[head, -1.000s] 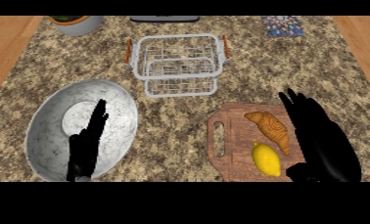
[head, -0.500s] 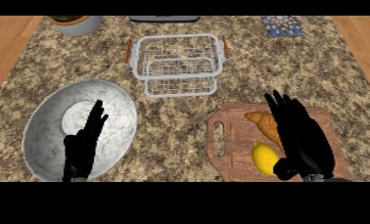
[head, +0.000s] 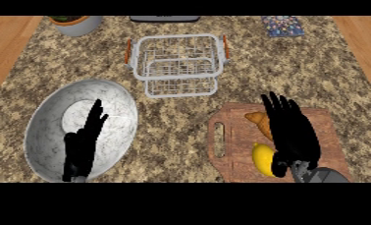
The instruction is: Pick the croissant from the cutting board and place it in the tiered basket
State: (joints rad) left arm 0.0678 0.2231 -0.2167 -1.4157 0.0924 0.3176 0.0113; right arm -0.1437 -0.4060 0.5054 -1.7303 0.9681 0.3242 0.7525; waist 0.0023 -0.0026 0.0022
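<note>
Speckled brown granite worktop (head: 304, 71) across the whole view, with wooden strips at the far left and far right.

At lower left, a large round metal bowl (head: 123, 106), pale and mottled inside.

At lower right, a brown wooden cutting board (head: 330, 140) with a slot handle at its left end, well apart from the bowl.

Above centre, a white wire tiered basket (head: 215, 57) with orange handles on both sides, the lower tier jutting out toward the viewer.

Over the cutting board, the right robot hand (head: 293, 130), black, fingers straight and spread apart, pointing away from the viewer and clamped on nothing.

Over the bowl, the left robot hand (head: 83, 143), black, resting with fingers straight and close together, pointing up, holding nothing.

At the top edge: a grey pot (head: 74, 24) at left, a dark flat object (head: 164, 18) at centre, a patterned item (head: 284, 25) at right.

On the cutting board's near part, a yellow lemon (head: 264, 159), just beside the right robot hand.

Still on the cutting board, the golden croissant (head: 257, 121), its right part hidden beneath the right robot hand's fingers; cannot tell whether touched.
</note>
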